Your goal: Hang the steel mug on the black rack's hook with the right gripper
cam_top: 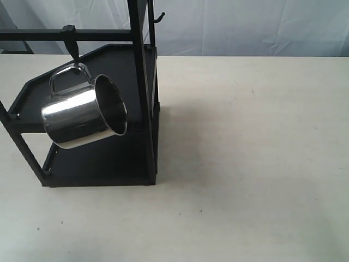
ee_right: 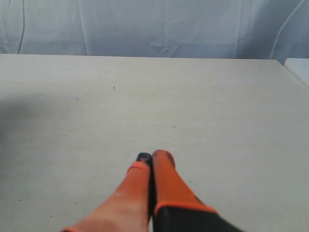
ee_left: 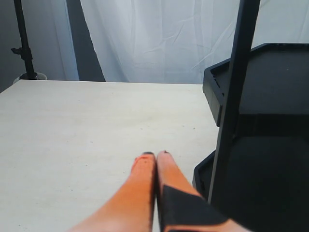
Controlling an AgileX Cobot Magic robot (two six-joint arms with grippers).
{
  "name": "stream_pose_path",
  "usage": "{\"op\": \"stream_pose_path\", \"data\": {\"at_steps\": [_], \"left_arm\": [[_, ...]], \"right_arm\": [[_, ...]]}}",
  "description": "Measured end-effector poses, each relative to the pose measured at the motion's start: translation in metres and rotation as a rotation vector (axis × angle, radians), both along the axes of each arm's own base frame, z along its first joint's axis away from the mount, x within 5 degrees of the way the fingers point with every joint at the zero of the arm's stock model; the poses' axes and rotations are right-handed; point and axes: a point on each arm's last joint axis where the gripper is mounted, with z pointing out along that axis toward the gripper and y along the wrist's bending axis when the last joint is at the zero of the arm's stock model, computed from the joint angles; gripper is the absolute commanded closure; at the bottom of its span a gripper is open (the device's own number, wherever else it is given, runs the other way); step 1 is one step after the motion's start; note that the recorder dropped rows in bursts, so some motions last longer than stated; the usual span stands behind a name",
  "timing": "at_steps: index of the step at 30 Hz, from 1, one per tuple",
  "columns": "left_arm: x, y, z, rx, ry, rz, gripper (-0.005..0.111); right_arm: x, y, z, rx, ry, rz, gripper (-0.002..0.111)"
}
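Well above the pale bench point(ee_right: 217, 121), in the right wrist view, the right gripper point(ee_right: 150, 157) has its 2 orange fingers point(ee_right: 164, 179) pressed together with nothing between them, only bare bench surface beyond and a white curtain point(ee_right: 145, 29) at the far edge. The left gripper point(ee_left: 155, 154) is likewise closed on nothing, its fingers touching, just beside a slim post point(ee_left: 231, 101) of the black rack point(ee_left: 270, 77), whose 2 dark trays show to one side.

In the exterior view neither gripper appears. The black rack point(cam_top: 117, 164) stands on the left part of the bench point(cam_top: 251, 164), its lower tray resting on the surface. The steel mug point(cam_top: 84, 114) hangs in front of the upper shelf, tilted with its open mouth turned toward the right and its shiny side toward the camera. Its thin looped handle point(cam_top: 62, 76) is uppermost, caught on the hook point(cam_top: 71, 41), which is clamped to the rack's horizontal bar point(cam_top: 32, 35). Farther back, a thin curved hook point(cam_top: 159, 18) juts from the post top.
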Motion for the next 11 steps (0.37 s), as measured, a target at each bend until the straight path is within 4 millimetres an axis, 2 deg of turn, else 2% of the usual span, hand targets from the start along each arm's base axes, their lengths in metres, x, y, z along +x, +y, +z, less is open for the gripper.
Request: {"op": "stream_pose_path", "data": {"at_steps": [11], "left_arm": [[0.0000,0.0000,0.0000,0.000,0.000,0.000,0.105]], "right_arm": [[0.0000,0.0001,0.0000,0.004,0.000,0.000,0.109]]}}
